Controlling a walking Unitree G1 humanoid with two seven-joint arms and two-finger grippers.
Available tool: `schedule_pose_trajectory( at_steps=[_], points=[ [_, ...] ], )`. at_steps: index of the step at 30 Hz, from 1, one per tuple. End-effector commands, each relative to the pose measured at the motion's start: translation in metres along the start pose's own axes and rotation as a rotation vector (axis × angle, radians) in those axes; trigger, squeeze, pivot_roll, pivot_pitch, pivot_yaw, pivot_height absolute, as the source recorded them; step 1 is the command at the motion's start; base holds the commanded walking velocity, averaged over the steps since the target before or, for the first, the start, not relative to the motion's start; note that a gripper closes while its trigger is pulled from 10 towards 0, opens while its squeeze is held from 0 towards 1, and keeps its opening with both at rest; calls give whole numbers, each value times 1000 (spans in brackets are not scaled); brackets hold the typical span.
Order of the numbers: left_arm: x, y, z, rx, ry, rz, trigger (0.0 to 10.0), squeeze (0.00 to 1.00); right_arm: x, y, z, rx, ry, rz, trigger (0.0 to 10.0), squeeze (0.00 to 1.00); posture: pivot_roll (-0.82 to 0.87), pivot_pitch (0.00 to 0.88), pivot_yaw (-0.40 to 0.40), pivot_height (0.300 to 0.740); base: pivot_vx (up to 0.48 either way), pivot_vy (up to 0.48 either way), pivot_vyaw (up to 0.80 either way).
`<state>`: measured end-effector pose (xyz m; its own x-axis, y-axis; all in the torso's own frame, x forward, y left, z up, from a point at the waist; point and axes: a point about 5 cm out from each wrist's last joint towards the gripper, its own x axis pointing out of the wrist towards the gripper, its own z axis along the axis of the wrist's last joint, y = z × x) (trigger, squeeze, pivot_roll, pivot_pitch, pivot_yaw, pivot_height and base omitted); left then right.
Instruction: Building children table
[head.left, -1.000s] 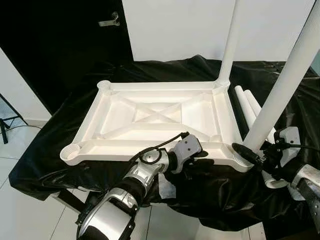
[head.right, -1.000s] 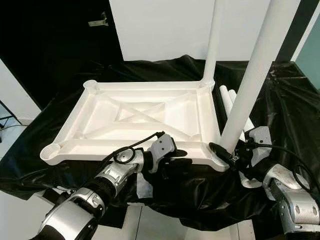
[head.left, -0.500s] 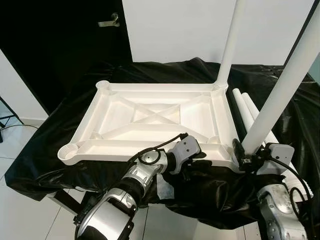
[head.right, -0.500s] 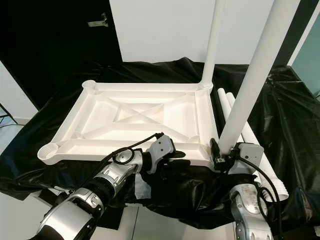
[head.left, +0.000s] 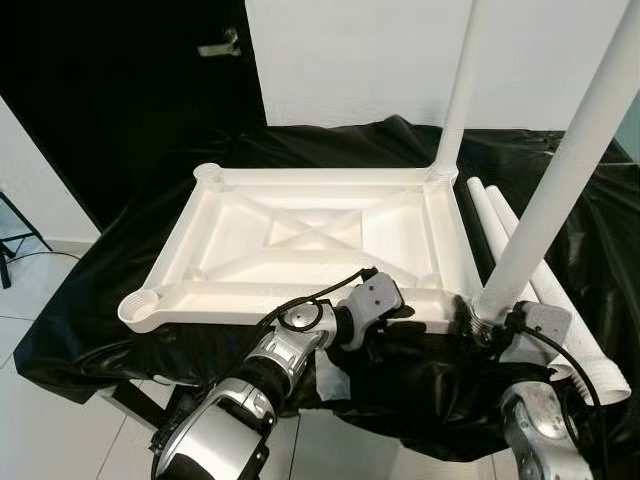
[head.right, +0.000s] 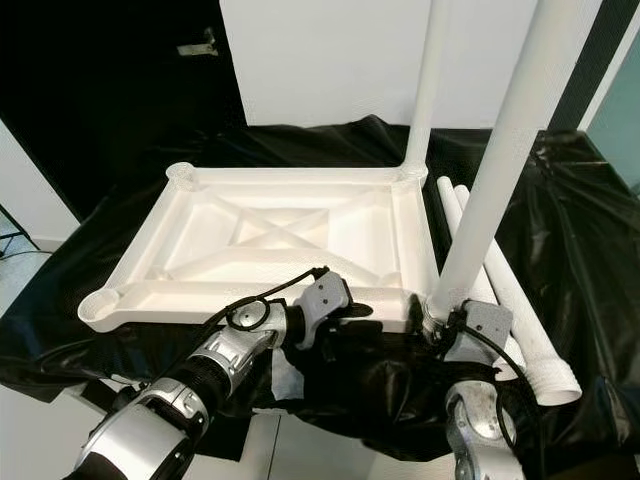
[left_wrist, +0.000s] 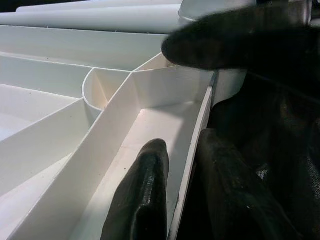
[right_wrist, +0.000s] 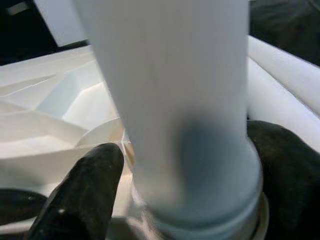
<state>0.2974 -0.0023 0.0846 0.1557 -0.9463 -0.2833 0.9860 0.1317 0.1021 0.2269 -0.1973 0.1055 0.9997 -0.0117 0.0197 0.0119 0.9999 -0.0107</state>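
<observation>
**Tabletop flipped on black sheet, both grippers clamped at its near edge**

Tabletop (head.left: 310, 240), white plastic, lies underside up mid-frame on a black sheet (head.left: 100, 300), ribs and X-brace showing. Empty leg sockets at its far-left and near-left corners. Left gripper (head.left: 385, 320) sits at lower centre against the near rim; the eye views show its fingertips sticking out past the wrist housing. Left wrist view shows them closer: fingers (left_wrist: 142, 195) closed on the rim wall, one inside the tray, one outside against the sheet. Rear leg (head.left: 458, 90) stands upright in the far-right corner socket, top cut off by the frame. Front leg (head.left: 560, 180) rises from the near-right corner, leaning toward upper right, top also cut off. Right gripper (head.left: 490, 322) at lower right wraps the base of the front leg; right wrist view shows black fingers (right_wrist: 80, 195) on either side of the leg just above its collar, image blurred. Two spare legs (head.left: 540, 290) lie on the sheet at right, beside the tabletop, partly hidden behind the front leg.
</observation>
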Motion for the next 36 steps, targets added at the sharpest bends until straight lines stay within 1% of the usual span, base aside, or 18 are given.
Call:
schedule_pose_trajectory(
  at_steps=[1, 3, 4, 6, 8, 11, 12, 13, 14, 15, 16, 17, 20, 21, 23, 25, 32, 36],
  points=[
    [-2, -19, -29, -83, 119, -135, 10000, 0, 2, -1, 1, 6, -1, 32, 10000, 0, -165, 0, 43, 740, 0, 0, 0],
    [-2, -18, -29, -84, 119, -133, 10000, 0, 3, -5, 4, -6, -8, 81, 10000, 0, -166, 0, 44, 740, 0, 0, 0],
    [-2, -18, -29, -84, 119, -133, 10000, 0, 3, -5, 4, -6, -8, 81, 10000, 0, -166, 0, 44, 740, 0, 0, 0],
    [-3, -18, -29, -83, 120, -132, 10000, 0, 5, -10, 10, -47, -14, 187, 10000, 0, -169, 0, 47, 740, 0, 0, 0],
    [-3, -18, -29, -83, 120, -134, 10000, 0, 9, -19, 17, -133, -20, 292, 10000, 0, -171, 0, 48, 740, 0, 0, 0],
    [-3, -18, -29, -83, 121, -135, 10000, 0, 11, -22, 19, -153, -18, 316, 10000, 0, -171, 0, 48, 740, 0, 0, 0],
    [-2, -18, -28, -82, 120, -136, 10000, 0, 14, -25, 21, -184, -10, 358, 10000, 0, -170, 0, 47, 740, 0, 0, 0],
    [-2, -18, -28, -81, 118, -137, 10000, 0, 16, -27, 21, -195, 9, 401, 10000, 0, -166, 0, 46, 740, 0, 0, 0],
    [-2, -18, -28, -81, 118, -137, 10000, 0, 16, -27, 21, -195, 9, 401, 10000, 0, -166, 0, 46, 740, 0, 0, 0],
    [-2, -18, -28, -81, 118, -137, 10000, 0, 18, -28, 21, -200, 31, 447, 10000, 0, -161, 0, 45, 740, 0, 0, 0],
    [-2, -18, -28, -81, 118, -137, 10000, 0, 18, -28, 21, -200, 31, 447, 10000, 0, -161, 0, 45, 740, 0, 0, 0],
    [-2, -18, -27, -80, 117, -135, 10000, 0, 18, -28, 20, -172, 63, 503, 2275, 0, -155, 0, 43, 740, 0, 0, 0],
    [-2, -18, -27, -80, 117, -135, 10000, 0, 18, -28, 20, -172, 63, 503, 2275, 0, -155, 0, 43, 740, 0, 0, 0],
    [-3, -17, -28, -80, 117, -132, 10000, 0, 18, -28, 19, -145, 100, 571, 0, 0, -149, 0, 41, 740, 0, 0, 0],
    [-5, -15, -28, -80, 119, -123, 10000, 0, 18, -32, 18, -120, 167, 661, 0, 0, -141, 0, 39, 740, 0, 0, 0],
    [-6, -15, -28, -81, 119, -118, 10000, 0, 19, -35, 18, -119, 187, 682, 0, 0, -140, 0, 38, 740, 0, 0, 0],
    [-5, -14, -28, -79, 119, -114, 10000, 0, 24, -45, 20, -111, 208, 702, 0, 0, -140, 0, 34, 740, 0, 0, 0],
    [-5, -15, -28, -77, 122, -118, 10000, 0, 25, -45, 18, -87, 213, 698, 0, 0, -141, 0, 36, 740, 0, 0, 0]
  ],
)
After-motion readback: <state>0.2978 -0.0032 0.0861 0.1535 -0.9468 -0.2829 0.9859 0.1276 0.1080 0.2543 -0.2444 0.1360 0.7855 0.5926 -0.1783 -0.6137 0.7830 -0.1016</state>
